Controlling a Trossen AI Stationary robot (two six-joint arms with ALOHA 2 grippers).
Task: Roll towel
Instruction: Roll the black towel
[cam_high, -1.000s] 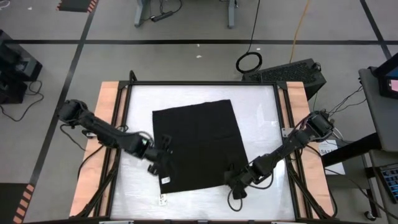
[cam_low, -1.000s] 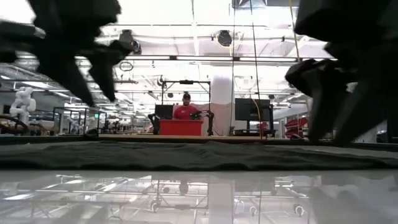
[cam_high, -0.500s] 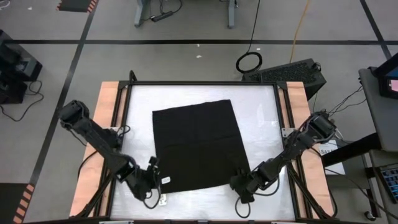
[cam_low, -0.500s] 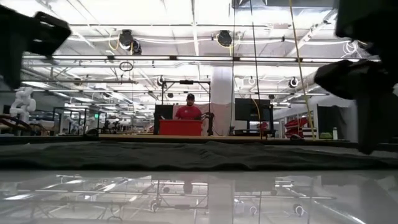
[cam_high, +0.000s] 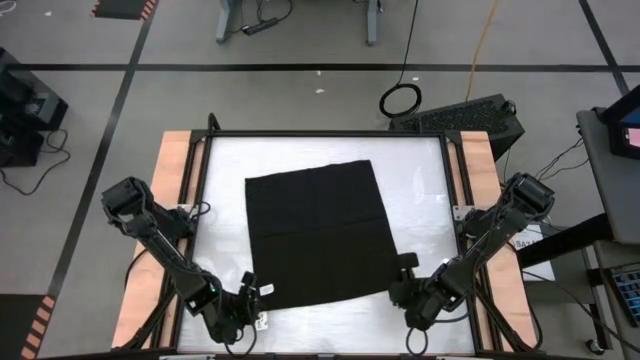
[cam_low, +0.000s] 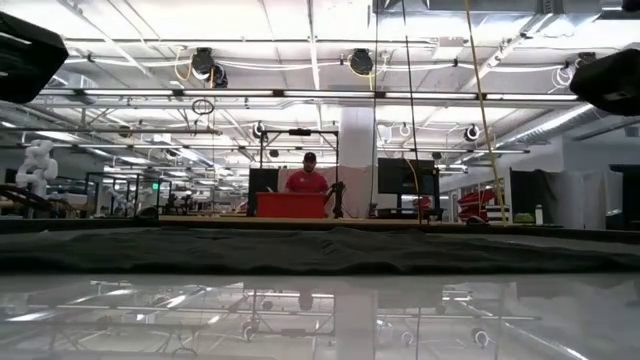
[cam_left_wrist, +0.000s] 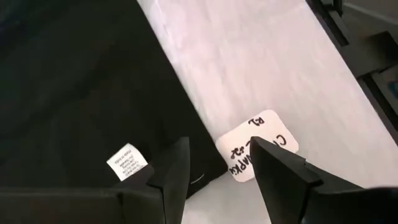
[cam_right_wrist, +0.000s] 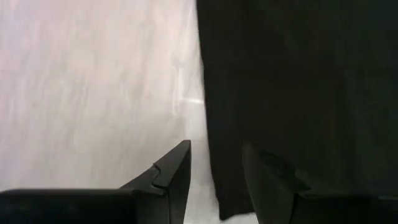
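black towel (cam_high: 318, 232) lying flat mid-frame on the white desk (cam_high: 420, 190), left gripper (cam_high: 247, 297) at its lower-left corner by the white tag (cam_left_wrist: 127, 161) — fingers apart, holding nothing, right gripper (cam_high: 404, 282) at lower-right corner, fingers also parted and empty

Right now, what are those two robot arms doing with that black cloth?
They are getting ready to roll the towel, which lies flat and unrolled on the white table. The left gripper sits at the towel's near corner by its small white tag, fingers open, holding nothing. A white label lies on the table beside that corner. The right gripper sits at the other near corner, fingers open and empty too. No rolling has started yet.
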